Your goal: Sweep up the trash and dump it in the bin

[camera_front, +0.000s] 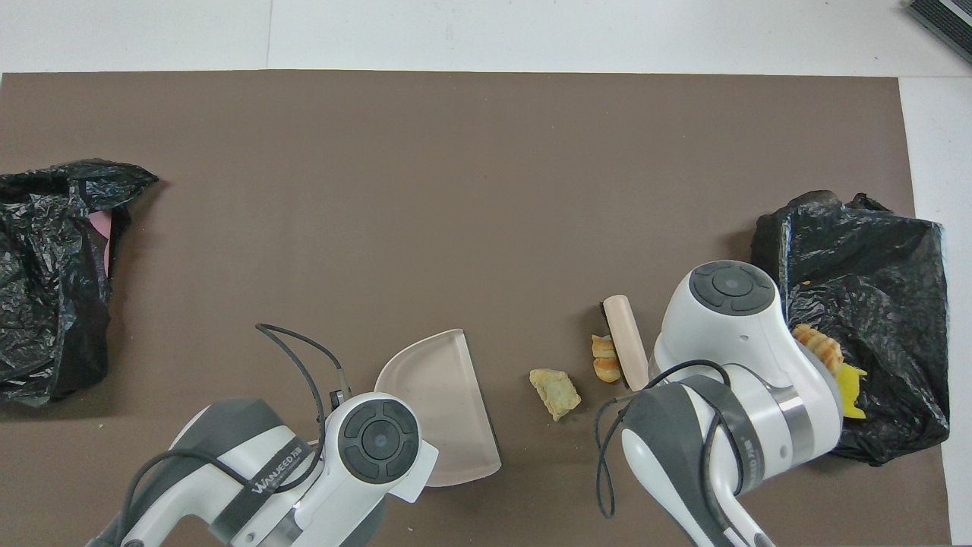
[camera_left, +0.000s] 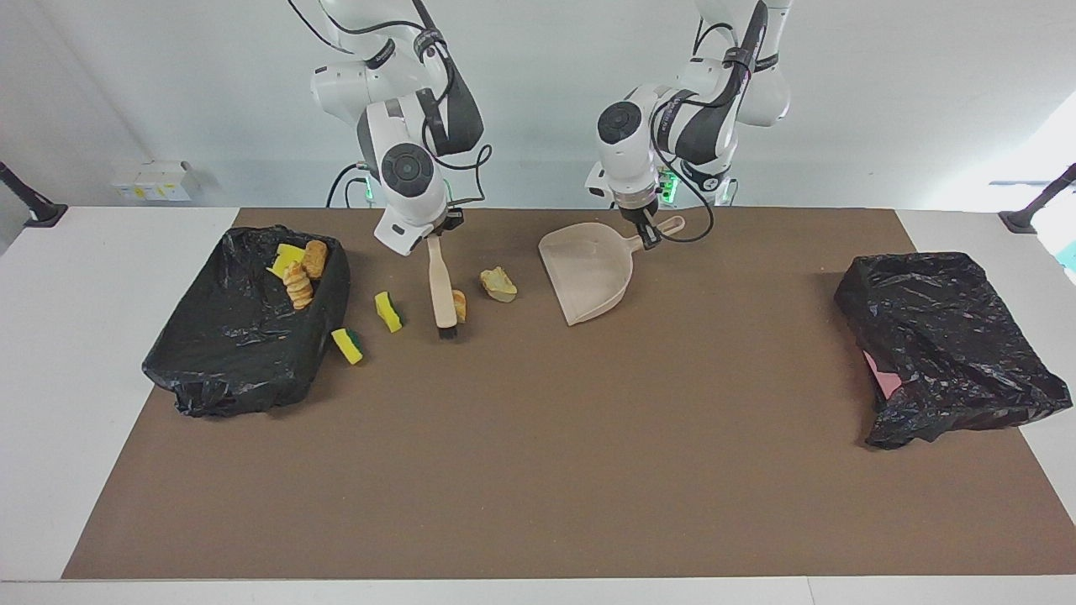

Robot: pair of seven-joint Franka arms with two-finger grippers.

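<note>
With the right gripper (camera_left: 435,238) clamped on the beige bristle brush (camera_left: 441,290) beside the tan pastry lump (camera_left: 459,305) on the bench, and the left gripper (camera_left: 647,238) gripping the beige plastic dustpan (camera_left: 588,269), sweeping loose trash toward the pan's mouth looks next.

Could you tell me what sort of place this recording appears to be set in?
Probably a robotics lab bench staged for a cleaning trial: two arms at a brown mat, a dustpan and brush, and bag-lined bins at each end.
</note>
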